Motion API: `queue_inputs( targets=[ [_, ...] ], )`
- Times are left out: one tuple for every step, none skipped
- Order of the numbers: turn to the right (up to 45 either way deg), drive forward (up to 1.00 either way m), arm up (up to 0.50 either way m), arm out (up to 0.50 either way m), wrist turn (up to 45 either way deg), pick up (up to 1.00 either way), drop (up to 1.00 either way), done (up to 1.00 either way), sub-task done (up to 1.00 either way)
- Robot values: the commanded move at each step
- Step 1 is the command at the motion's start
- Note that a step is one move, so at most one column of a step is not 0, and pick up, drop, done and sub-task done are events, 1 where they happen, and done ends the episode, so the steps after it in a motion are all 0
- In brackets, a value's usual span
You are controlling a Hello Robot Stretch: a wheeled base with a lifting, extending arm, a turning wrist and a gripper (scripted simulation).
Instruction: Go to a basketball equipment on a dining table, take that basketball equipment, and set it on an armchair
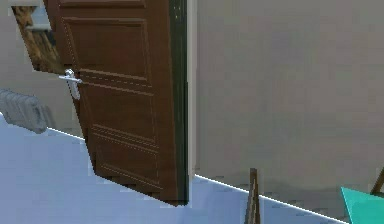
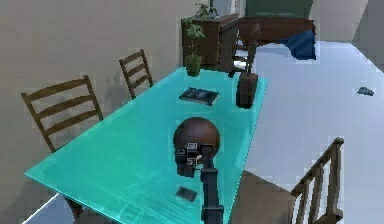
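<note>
**Ball ahead of gripper**
Wooden slat-back chair [image 2: 62,108] flanks the glossy teal dining table [image 2: 120,150]. Dark brown round basketball [image 2: 197,128] rests near its right edge, at the gripper [image 2: 188,155] tip, on the arm [image 2: 211,195] axis. Can't tell whether the gripper holds anything.

ball [image 2: 196,132] sits on the tabletop [image 2: 110,155] toward its right edge, gripper [image 2: 191,156] right at it. past the ball, a book [image 2: 198,96] lies left of a container [image 2: 245,91], plant [image 2: 193,58] at the far end. two chairs [image 2: 62,110] line the tabletop's left side, another chair [image 2: 320,185] on the right.
</note>
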Motion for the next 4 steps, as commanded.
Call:
queue_inputs(
  targets=[
    [0.0, 0.0, 0.0, 0.0, 0.0, 1.0, 0.0, 0.0, 0.0],
    [0.0, 0.0, 0.1, 0.0, 0.0, 0.0, 0.0, 0.0, 0.0],
    [0.0, 0.0, 0.2, 0.0, 0.0, 0.0, 0.0, 0.0, 0.0],
    [0.0, 0.0, 0.0, 0.0, -45.0, 0.0, 0.0, 0.0, 0.0]
  ],
)
